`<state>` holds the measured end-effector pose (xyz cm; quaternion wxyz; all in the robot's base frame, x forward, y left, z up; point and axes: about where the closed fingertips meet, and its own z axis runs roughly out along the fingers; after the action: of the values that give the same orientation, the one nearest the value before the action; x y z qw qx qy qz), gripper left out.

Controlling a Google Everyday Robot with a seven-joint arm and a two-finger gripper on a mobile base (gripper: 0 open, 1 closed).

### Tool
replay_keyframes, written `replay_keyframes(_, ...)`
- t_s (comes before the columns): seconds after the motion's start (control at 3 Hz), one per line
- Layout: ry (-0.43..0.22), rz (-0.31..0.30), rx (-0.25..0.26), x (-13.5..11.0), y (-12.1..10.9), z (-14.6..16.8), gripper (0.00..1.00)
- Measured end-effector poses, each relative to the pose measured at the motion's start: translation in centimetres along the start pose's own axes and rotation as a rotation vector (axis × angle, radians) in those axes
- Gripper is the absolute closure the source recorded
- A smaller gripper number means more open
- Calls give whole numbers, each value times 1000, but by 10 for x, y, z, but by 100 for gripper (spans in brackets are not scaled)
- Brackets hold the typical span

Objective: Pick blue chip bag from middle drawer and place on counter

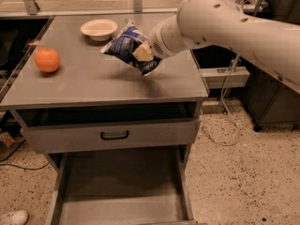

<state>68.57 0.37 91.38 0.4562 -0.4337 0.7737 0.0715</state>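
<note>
camera view: pincer [143,54], bag [122,44] above counter [93,84]

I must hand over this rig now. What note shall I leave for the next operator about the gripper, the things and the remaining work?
Gripper: shut on the crinkly dark-blue foil chip bag, holding it in the air over the flat grey metal counter.
Grey metal middle drawer: pulled out, floor bare.
Done: bag is out of the drawer.
Left: lower the bag onto the counter and release it.

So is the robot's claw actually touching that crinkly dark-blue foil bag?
Touching: camera view shows the gripper clamped on the dark-blue foil chip bag above the grey metal counter.
</note>
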Motion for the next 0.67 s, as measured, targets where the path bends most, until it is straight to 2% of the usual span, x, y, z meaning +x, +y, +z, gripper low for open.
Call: replay_keyframes(0.67, 38, -1, -100, 13, 20, 32, 100)
